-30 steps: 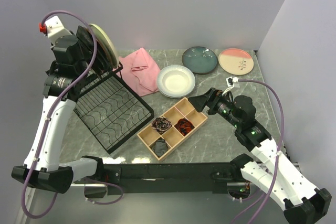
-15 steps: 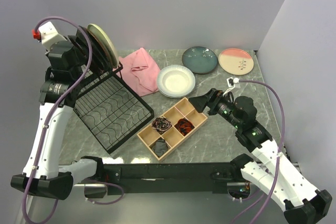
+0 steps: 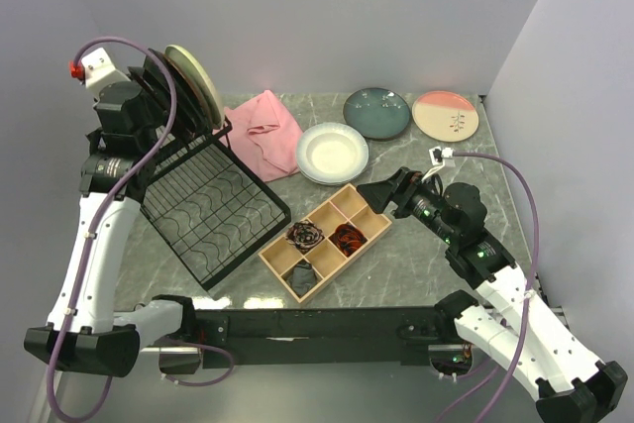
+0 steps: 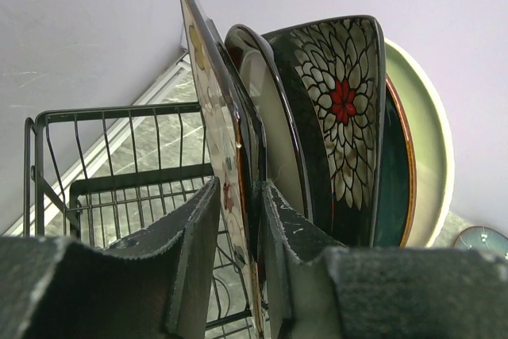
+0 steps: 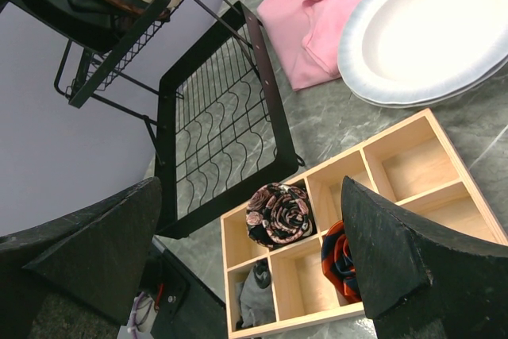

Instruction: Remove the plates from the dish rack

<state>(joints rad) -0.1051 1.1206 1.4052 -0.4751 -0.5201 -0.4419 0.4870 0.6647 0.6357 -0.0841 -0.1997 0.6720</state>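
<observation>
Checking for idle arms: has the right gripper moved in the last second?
No. In the top view the right gripper hangs at the wooden tray's far end, jaws open, just as in both earlier pictures.

White links (image 3: 87, 255) w/ blk joints (image 3: 111, 158), purple cables (image 3: 534, 230), red cap (connector?) (image 3: 74, 70), serrated blk tool fingers (image 4: 190, 252)

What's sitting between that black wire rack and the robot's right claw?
The wooden compartment tray lies between the dish rack and the right gripper, as the top view shows.
</observation>
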